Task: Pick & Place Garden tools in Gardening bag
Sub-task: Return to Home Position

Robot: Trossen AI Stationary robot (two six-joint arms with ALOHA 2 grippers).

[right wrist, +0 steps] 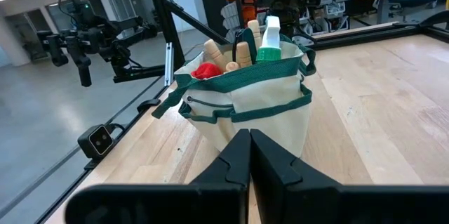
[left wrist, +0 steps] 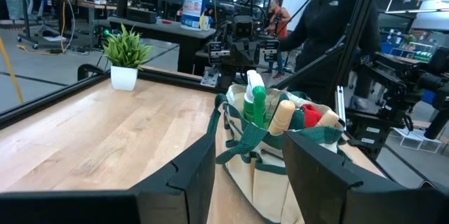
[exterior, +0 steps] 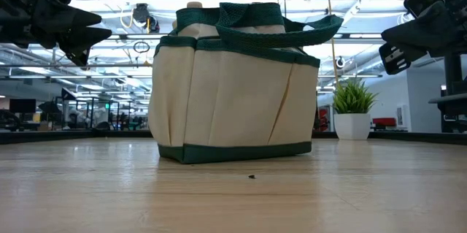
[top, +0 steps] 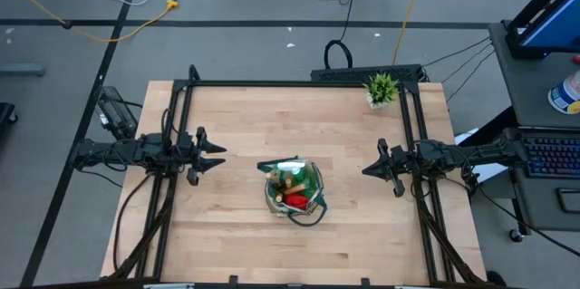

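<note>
I see the gardening bag [top: 294, 189] standing upright near the middle of the table [top: 245, 117], its mouth facing up. The garden tools are inside it. Pale wooden handles [right wrist: 231, 52], a red glove [right wrist: 205, 71] and a green-white item [right wrist: 269, 38] poke above the green rim. Their long axes run close to vertical, handle ends up, leaning slightly against each other.

No tool lies loose on the table in the overhead view. The only other thing there is a small potted plant [top: 381, 90] at the far right corner. I judge the packing to be finished, with only the parking of the arms left.

My left tool [top: 213, 155] hangs above the table by its left edge, well apart from the bag. Its fingers are spread, with nothing between them. My right tool [top: 373, 169] hangs by the right edge, also apart from the bag. Its fingers are pressed together and hold nothing. Both point inward at the bag.
</note>
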